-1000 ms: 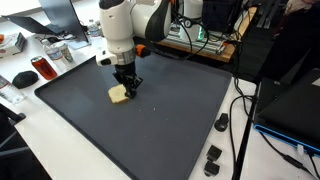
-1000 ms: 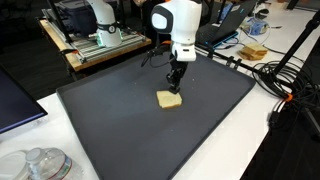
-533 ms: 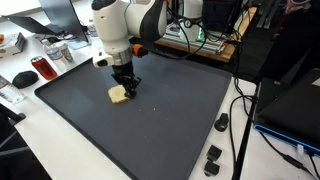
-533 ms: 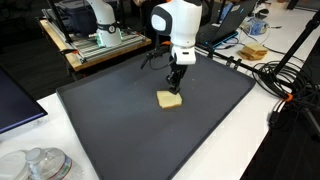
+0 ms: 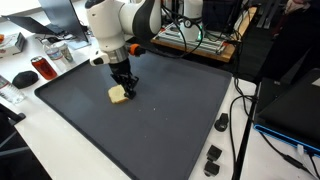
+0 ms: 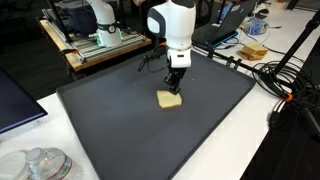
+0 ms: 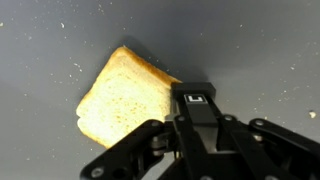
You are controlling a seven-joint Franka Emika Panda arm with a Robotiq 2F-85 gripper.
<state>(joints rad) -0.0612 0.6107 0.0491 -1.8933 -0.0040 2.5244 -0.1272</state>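
Meanwhile the arm's upper joints have swung slightly, yet the gripper (image 5: 125, 87) has barely shifted, its jaws seemingly closed on the bread's edge, with the bread slice (image 5: 118, 95) lying flat on the counter (image 5: 180, 115) at its tips.

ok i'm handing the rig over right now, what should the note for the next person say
Jaws: down at one edge of the bread. They are nearly shut, and seem to be closed on that edge.
Bread: one slice, lying flat on the dark mat, seen in both exterior views.
Done: the arm is down at the slice.
Left: the slice is not yet lifted. Check the grip before moving.
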